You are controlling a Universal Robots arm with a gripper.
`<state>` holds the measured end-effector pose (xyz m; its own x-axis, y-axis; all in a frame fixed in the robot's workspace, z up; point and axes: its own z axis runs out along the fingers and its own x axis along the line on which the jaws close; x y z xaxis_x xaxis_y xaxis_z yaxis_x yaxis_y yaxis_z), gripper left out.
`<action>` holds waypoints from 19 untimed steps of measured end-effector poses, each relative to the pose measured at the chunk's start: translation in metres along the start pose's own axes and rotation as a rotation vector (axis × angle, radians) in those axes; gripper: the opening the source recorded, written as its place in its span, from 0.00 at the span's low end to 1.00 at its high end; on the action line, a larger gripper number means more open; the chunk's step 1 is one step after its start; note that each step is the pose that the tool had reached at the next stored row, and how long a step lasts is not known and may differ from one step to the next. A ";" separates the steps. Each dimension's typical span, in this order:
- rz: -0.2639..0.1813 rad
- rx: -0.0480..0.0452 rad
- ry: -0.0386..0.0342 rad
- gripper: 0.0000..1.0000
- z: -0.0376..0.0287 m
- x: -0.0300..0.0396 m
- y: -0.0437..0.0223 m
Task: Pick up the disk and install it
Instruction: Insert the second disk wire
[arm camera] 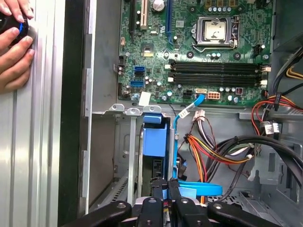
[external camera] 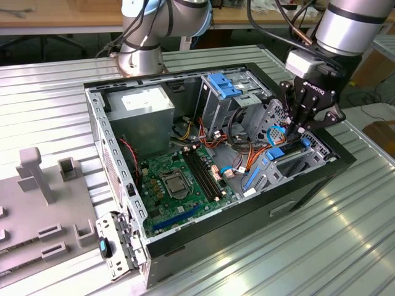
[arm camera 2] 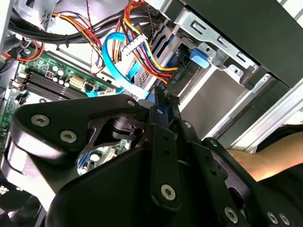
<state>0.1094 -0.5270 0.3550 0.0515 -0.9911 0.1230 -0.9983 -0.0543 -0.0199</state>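
In the exterior view, the open computer case (external camera: 117, 154) is lying on its side on the ribbed metal table (external camera: 49, 92). The motherboard (external camera: 179, 179) is facing up in the middle, and the drive bay is sitting at the exterior view's right end. The gripper (external camera: 298, 132) is reaching down into that bay.

In the first wrist view, a person's hand (arm camera: 14, 52) is resting on the table outside the case wall. Further along, the disk (arm camera: 155, 142) is standing on edge inside the bay, its blue rail end showing between the metal guides. The gripper (arm camera: 165, 187) is sitting right at its near edge. Its fingers are drawn together with only a sliver of blue between them. Whether they are pinching a rail tab or merely pressing on the disk cannot be told.

The main risk looks like a jam. If the disk is going in slightly tilted, a rail could bind against a guide, and further pushing would be loading the bay rather than seating the drive. With so narrow a contact, the fingers could also be slipping off the edge.

Beside them, the flat blue cable (arm camera: 196, 189) and the orange and yellow wire bundle (arm camera: 213, 151) are lying close. Either could be catching on the gripper or getting trapped against the disk. The hand is well apart from the arm, yet any reach into the case would be bringing it into the arm's working space.
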 end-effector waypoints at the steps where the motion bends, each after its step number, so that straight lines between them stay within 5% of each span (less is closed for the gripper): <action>1: 0.000 0.0001 -0.0024 0.17 0.0006 -0.0001 0.0000; 19: 0.000 0.0005 -0.0100 0.17 0.0094 0.0089 -0.0016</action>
<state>0.1117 -0.5370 0.3468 0.0515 -0.9923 0.1131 -0.9983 -0.0542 -0.0205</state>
